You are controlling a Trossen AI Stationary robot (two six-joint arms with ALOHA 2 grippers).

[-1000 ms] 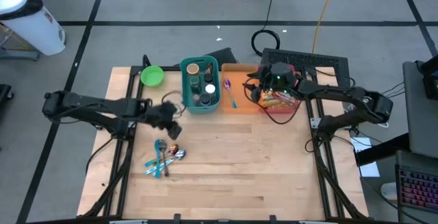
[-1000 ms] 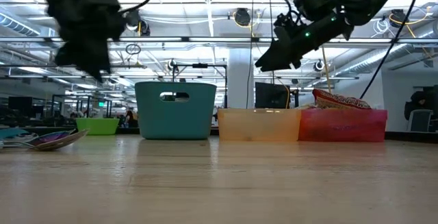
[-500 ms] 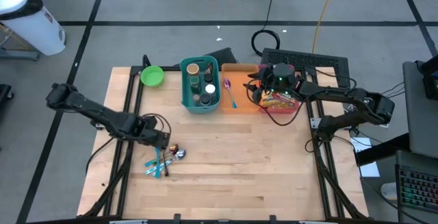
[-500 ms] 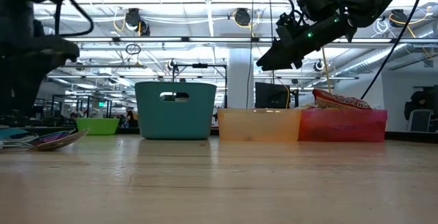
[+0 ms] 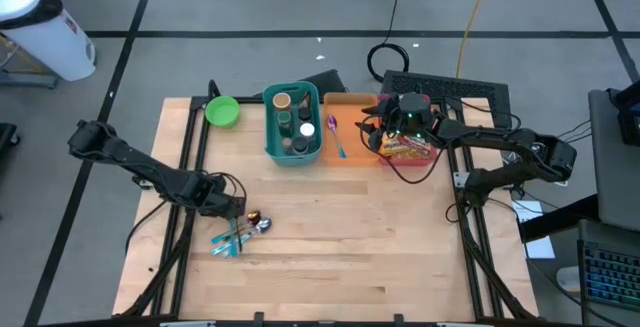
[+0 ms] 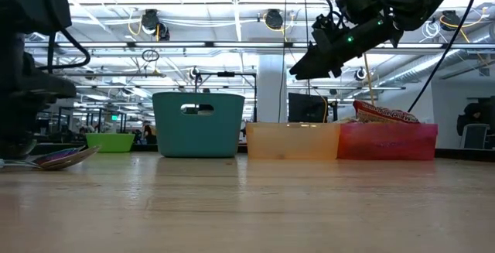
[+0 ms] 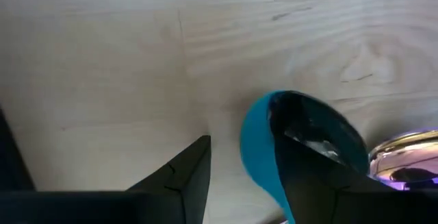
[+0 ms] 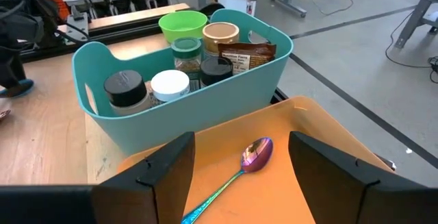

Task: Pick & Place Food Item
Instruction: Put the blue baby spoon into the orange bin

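Observation:
A snack bag (image 5: pixel 405 145) lies in the red bin (image 6: pixel 387 141) at the far right. Jars and a brown packet stand in the teal bin (image 5: pixel 293 122). My right gripper (image 5: pixel 375 127) hangs open above the orange tray (image 5: pixel 350 147), its fingers (image 8: pixel 171 162) holding nothing. My left gripper (image 5: pixel 232 210) points down, open, low over a heap of spoons (image 5: pixel 240 235) on the table's left half. In the left wrist view, one finger (image 7: pixel 315 162) stands over the bowl of a blue spoon (image 7: pixel 254 145). An iridescent spoon (image 7: pixel 404 155) lies beside it. My left gripper comes from above, pointing down. One finger covers part of the blue spoon's bowl (image 7: pixel 260 125); I cannot tell whether it touches it. Between the two fingers show the edge of that bowl and bare wood.
A green bowl (image 5: pixel 222 111) sits at the far left corner. An iridescent spoon (image 8: pixel 256 152) lies in the orange tray. The three bins stand in a row along the far edge. The wooden table's (image 5: pixel 350 237) middle and near part is open board.
My left gripper has gone from beside the teal bin toward the table's near edge and down, until it is low over the spoons. It has rolled about its own pointing line on the way. Its fingers show no change in gap.

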